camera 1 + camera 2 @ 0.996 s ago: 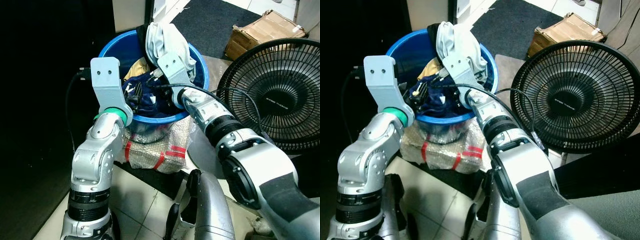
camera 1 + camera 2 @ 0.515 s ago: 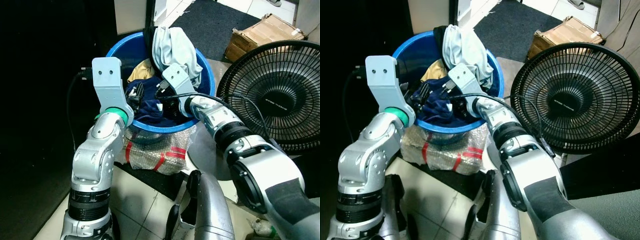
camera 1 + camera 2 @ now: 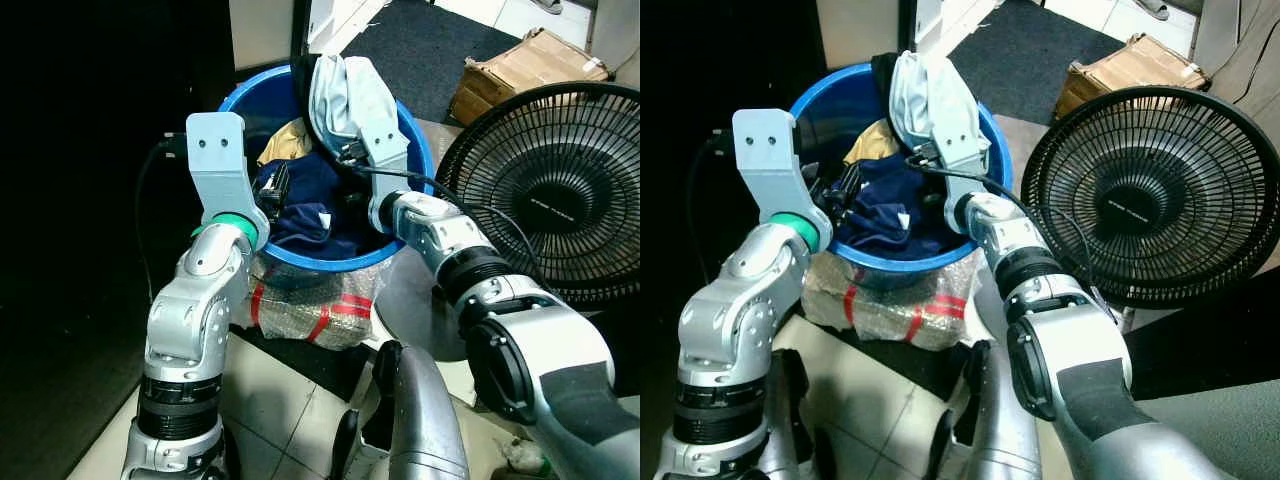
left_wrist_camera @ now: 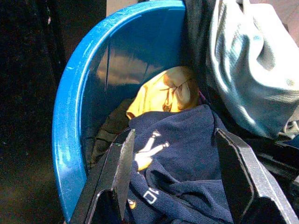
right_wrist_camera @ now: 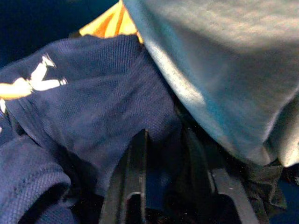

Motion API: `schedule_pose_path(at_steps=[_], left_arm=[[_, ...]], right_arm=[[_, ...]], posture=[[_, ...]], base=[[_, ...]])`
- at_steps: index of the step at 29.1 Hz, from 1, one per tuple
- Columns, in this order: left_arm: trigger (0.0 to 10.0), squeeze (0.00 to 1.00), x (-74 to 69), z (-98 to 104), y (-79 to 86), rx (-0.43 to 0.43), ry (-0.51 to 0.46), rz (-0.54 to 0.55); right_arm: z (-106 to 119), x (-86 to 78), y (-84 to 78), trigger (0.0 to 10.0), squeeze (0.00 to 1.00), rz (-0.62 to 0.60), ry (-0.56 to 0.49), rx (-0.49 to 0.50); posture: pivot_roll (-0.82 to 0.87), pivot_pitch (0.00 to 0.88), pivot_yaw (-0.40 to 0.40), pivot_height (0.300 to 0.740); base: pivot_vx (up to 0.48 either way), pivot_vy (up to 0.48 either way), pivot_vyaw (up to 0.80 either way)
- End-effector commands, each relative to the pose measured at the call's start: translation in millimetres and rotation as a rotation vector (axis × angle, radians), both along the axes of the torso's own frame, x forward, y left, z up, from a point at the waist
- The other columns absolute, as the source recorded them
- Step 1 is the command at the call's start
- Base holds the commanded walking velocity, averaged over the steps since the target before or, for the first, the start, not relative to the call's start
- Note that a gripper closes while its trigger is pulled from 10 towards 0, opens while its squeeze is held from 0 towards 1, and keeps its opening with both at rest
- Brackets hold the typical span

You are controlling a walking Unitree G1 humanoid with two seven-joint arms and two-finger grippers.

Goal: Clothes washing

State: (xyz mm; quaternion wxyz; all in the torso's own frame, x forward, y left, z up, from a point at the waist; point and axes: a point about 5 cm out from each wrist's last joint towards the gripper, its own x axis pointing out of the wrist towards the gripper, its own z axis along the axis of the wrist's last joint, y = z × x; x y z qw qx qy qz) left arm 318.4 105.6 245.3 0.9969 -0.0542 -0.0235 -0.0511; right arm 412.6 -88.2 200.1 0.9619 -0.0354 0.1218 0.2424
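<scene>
Right gripper has lowered toward pale garment.

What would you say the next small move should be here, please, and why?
Probably close the left gripper on the navy garment: its jaws are open astride a raised fold in the blue tub, while the right gripper is down by the pale garment.

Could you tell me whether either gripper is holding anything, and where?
Left gripper holds nothing, open over the navy garment. Right gripper is pushed into the clothes; any hold cannot be told.
</scene>
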Motion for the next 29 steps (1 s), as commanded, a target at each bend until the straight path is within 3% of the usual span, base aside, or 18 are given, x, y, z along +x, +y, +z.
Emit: schedule_pose_path(at_steps=[1,6,12,14,17,19,22,25,29], left_arm=[[10.0,0.00,2.1,-25.5,13.2,0.004,0.115,0.066],[10.0,0.00,2.9,-26.1,13.7,0.002,0.117,0.068],[10.0,0.00,3.3,-26.8,14.1,-0.002,0.119,0.070],[10.0,0.00,3.5,-26.9,14.3,-0.002,0.120,0.070],[10.0,0.00,3.5,-26.9,14.5,-0.002,0.120,0.070],[10.0,0.00,4.2,-27.5,14.7,-0.002,0.120,0.070],[10.0,0.00,4.6,-27.8,14.5,-0.002,0.120,0.069],[10.0,0.00,5.7,-28.5,14.0,-0.001,0.120,0.067],[10.0,0.00,6.4,-28.8,13.9,-0.001,0.120,0.067]], right_arm=[[-47.5,-13.2,-8.1,0.0,0.00,-0.033,0.177,0.018],[-39.4,-10.9,-3.7,0.0,0.00,-0.033,0.153,0.087],[-17.3,-5.1,-0.5,0.0,0.00,-0.020,0.082,0.243],[2.9,-1.9,1.7,0.0,0.00,0.035,-0.005,0.325],[12.9,-0.9,2.4,0.0,0.00,0.063,-0.049,0.361],[54.1,0.0,1.3,0.0,0.00,0.154,-0.229,0.498],[68.1,-0.9,0.1,0.0,0.00,0.180,-0.288,0.549],[100.7,-5.2,-3.1,0.0,0.00,0.232,-0.410,0.650],[113.8,-7.7,-4.0,0.0,0.00,0.255,-0.455,0.679]], posture=[[0.15,0.312,-0.080,0.439],[0.15,0.309,-0.081,0.439],[0.15,0.307,-0.080,0.439],[0.15,0.306,-0.078,0.439],[0.15,0.306,-0.078,0.439],[0.15,0.299,-0.076,0.439],[0.15,0.298,-0.076,0.439],[0.15,0.290,-0.076,0.439],[0.15,0.286,-0.076,0.439]], base=[[0.000,0.000,0.00],[0.000,0.000,0.00],[0.000,0.000,0.00],[0.000,0.000,0.00],[0.000,0.000,0.00],[0.000,0.000,0.00],[0.000,0.000,0.00],[0.000,0.000,0.00],[0.000,0.000,0.00]])
